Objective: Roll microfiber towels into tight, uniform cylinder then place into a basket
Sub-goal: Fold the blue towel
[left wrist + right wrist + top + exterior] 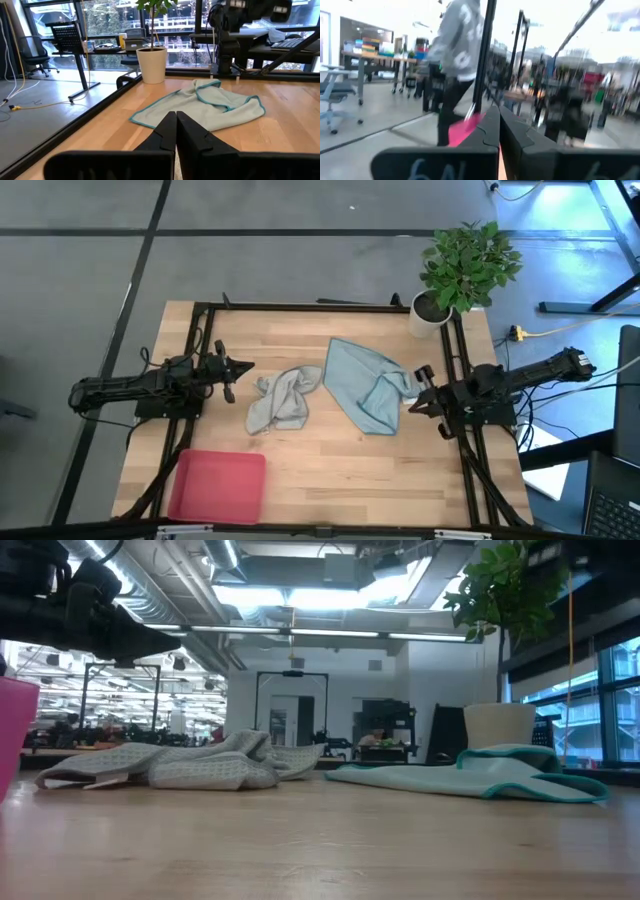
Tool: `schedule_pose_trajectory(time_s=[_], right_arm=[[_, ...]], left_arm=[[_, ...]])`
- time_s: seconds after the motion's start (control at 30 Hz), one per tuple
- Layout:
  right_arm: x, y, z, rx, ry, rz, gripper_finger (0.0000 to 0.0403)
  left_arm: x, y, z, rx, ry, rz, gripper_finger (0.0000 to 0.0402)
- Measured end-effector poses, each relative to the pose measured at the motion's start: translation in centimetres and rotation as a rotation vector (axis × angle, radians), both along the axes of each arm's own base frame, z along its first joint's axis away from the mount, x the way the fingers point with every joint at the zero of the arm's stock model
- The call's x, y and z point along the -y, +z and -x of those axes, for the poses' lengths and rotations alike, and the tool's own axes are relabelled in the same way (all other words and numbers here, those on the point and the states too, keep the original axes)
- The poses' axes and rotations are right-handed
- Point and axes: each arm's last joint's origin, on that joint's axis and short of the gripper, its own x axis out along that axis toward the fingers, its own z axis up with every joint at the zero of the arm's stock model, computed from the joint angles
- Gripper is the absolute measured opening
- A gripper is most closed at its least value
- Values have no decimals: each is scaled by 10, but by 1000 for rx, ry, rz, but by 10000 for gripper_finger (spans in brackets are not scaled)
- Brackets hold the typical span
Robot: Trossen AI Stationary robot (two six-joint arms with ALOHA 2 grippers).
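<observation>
Towels: two lying unrolled, grey towel, teal towel.
Basket: one, sitting empty.
Left gripper: clenched, holding nothing.
Right gripper: clenched, holding nothing.

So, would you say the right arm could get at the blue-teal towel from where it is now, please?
Probably yes: the right gripper, shut and empty, is held high over the table, off to the side of the blue-teal towel, with nothing between them. The plant pot stands off to one side.
</observation>
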Motion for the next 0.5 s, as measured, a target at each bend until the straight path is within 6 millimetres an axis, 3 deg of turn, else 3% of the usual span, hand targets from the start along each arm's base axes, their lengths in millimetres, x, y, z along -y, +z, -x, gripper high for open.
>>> schedule_pose_trajectory(time_s=[0.23, 0.5], right_arm=[[1, 55, 3, 74, -36, 100, 2], [3, 93, 13, -41, -30, 133, 2]], left_arm=[[0, 0, 0, 0, 0, 0, 0], [0, 0, 0, 0, 0, 0, 0]])
